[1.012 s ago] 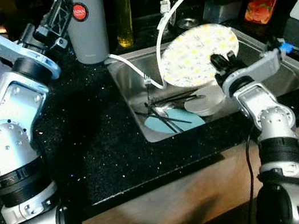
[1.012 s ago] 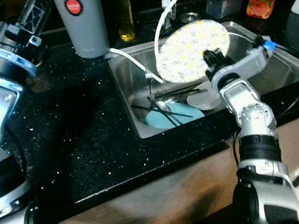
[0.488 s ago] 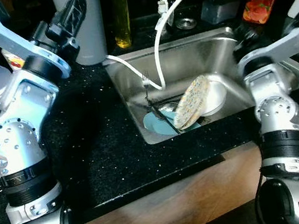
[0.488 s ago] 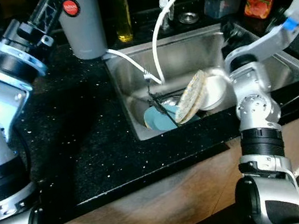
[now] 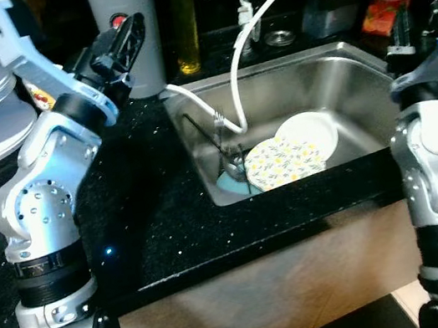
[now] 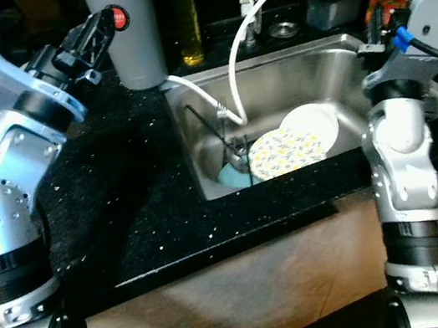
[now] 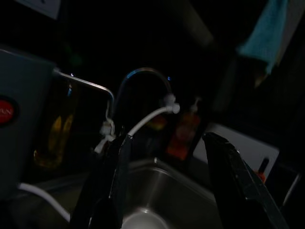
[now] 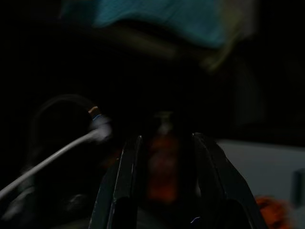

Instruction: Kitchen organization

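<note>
Black speckled surface [image 5: 152,218], steel sink [image 5: 340,79]. Flowered plate [image 5: 285,161] lying flat in sink (against white plate [image 5: 309,133]). My right pincer [image 5: 400,34] raised beside sink, fingers apart, empty. Left pincer [image 5: 130,44] apart too.

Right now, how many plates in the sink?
3 visible: a yellow-patterned plate at the sink's middle, a plain white plate behind it toward the robot's right, partly covered, and a blue plate edge under the cutlery. More may be hidden underneath.

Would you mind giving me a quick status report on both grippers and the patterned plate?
Left gripper open, raised over the counter near the grey canister. Right gripper open, holding nothing, at the sink's right edge. Patterned plate lying in the sink, overlapping the white plate.
</note>
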Controlling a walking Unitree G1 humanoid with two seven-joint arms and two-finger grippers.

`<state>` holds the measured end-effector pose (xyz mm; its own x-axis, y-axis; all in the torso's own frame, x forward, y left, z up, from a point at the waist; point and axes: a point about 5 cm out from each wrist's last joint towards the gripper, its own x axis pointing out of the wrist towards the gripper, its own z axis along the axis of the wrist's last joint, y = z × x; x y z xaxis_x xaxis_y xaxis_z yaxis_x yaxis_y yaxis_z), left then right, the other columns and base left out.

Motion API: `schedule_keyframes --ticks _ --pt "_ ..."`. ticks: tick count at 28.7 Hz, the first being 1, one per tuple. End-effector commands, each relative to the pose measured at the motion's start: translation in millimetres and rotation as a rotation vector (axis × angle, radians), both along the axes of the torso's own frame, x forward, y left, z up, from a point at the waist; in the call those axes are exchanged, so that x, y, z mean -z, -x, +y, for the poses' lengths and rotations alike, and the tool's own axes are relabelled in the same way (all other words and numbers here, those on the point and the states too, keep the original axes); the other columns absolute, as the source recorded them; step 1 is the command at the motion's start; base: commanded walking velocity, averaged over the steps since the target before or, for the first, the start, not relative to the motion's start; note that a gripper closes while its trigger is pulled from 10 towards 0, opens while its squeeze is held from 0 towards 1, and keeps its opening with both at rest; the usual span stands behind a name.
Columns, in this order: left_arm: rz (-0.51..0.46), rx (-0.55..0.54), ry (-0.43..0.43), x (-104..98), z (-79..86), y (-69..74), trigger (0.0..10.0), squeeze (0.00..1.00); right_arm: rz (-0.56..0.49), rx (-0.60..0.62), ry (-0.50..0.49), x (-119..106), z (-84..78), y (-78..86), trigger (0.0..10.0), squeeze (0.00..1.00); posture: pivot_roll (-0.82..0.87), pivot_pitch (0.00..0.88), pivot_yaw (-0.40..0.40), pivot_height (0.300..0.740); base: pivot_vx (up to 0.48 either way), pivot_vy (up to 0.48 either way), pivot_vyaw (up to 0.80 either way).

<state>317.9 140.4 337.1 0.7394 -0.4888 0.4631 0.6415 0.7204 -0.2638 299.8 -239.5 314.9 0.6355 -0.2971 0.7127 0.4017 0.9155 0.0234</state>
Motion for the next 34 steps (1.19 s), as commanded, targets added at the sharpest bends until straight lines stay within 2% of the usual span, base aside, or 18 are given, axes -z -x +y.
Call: schedule_keyframes --ticks 1,6,10,15,18,21,23,26,28,31,34 --pt "-0.019 -0.015 -0.024 -1.6 0.7 0.9 10.0 0.0 0.01 0.002 0.004 2.5 2.5 -0.8 10.0 0.0 0.1 0.034 -0.003 0.74 0.0 0.0 0.0" --pt "-0.03 -0.032 -0.031 -5.0 1.1 -2.5 10.0 0.0 0.002 0.014 0.009 1.2 5.0 -1.0 10.0 0.0 0.1 0.034 -0.001 0.74 0.0 0.0 0.0" --pt "-0.019 -0.086 -0.034 -4.7 4.2 -7.8 10.0 0.0 0.006 0.02 0.002 2.6 6.1 -1.8 10.0 0.0 0.1 0.034 -0.001 0.74 0.0 0.0 0.0" --pt "-0.046 -0.222 -0.115 -4.4 8.3 -14.4 10.0 0.0 0.009 0.036 -0.019 2.9 2.0 -0.7 10.0 0.0 0.1 0.038 0.001 0.74 0.0 0.0 0.0" --pt "-0.064 -0.221 -0.12 -7.2 7.4 -12.6 10.0 0.0 0.006 0.057 0.0 2.3 -0.3 1.1 10.0 0.0 0.1 0.037 -0.001 0.74 0.0 0.0 0.0" --pt "-0.142 -0.196 -0.212 -17.3 4.5 -2.0 10.0 0.0 0.004 0.119 0.075 0.2 -3.6 5.3 10.0 0.0 0.1 0.037 -0.001 0.74 0.0 0.0 0.0" --pt "-0.149 -0.191 -0.221 -18.1 4.3 -0.9 10.0 0.0 0.002 0.123 0.077 0.1 -3.9 5.6 10.0 0.0 0.1 0.037 -0.001 0.74 0.0 0.0 0.0" --pt "-0.142 -0.117 -0.311 -19.4 5.9 9.0 10.0 0.0 -0.004 0.138 0.095 -2.2 -6.0 8.8 10.0 0.0 0.1 0.041 -0.001 0.74 0.0 0.0 0.0" --pt "-0.071 -0.074 -0.437 -8.2 7.6 12.9 10.0 0.0 -0.008 0.139 0.106 -4.3 -6.1 10.2 10.0 0.0 0.12 0.045 0.002 0.74 0.0 0.0 0.0" --pt "-0.047 -0.058 -0.48 -2.3 8.2 15.8 10.0 0.0 -0.008 0.138 0.112 -4.7 -6.0 10.6 10.0 0.0 0.12 0.047 0.001 0.74 0.0 0.0 0.0" --pt "-0.044 -0.106 -0.636 15.8 10.9 18.8 10.0 0.0 0.003 0.135 0.121 -2.9 -5.0 9.8 10.0 0.0 0.12 0.05 0.0 0.74 0.0 0.0 0.0"
